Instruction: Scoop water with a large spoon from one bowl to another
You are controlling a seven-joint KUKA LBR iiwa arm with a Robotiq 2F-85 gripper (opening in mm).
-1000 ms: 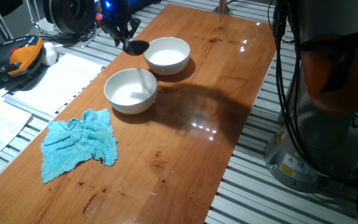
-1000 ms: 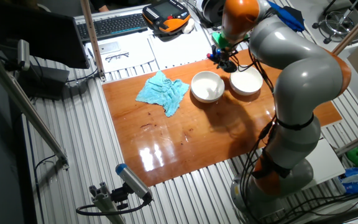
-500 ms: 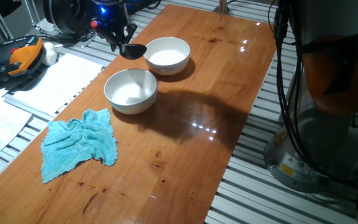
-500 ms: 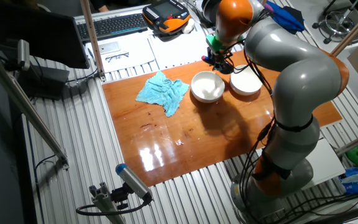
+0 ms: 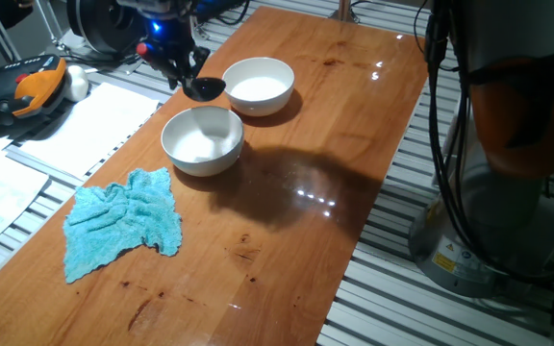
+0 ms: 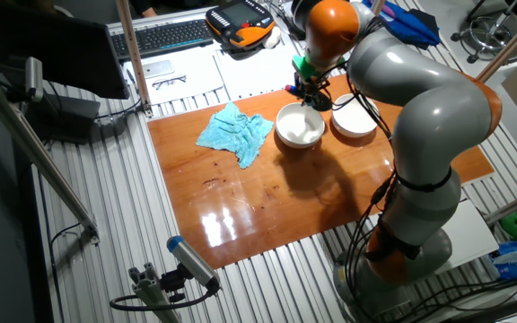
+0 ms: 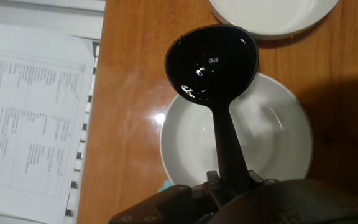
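- The gripper (image 5: 169, 53) holds the big black spoon (image 7: 211, 62) tight by its handle, up in the air.
- The cup of the spoon hangs over the edge of the near bowl (image 5: 202, 139), between the two bowls.
- Shiny drops in the cup look like water.
- The far bowl (image 5: 258, 85) sits just beside it.
- I think the water is scooped, and tipping it into a bowl is left.

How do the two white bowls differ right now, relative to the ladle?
The black plastic ladle held by the gripper has its handle crossing the nearer white bowl and its cup over that rim. The farther white bowl has nothing above it. Both are round, white and upright.
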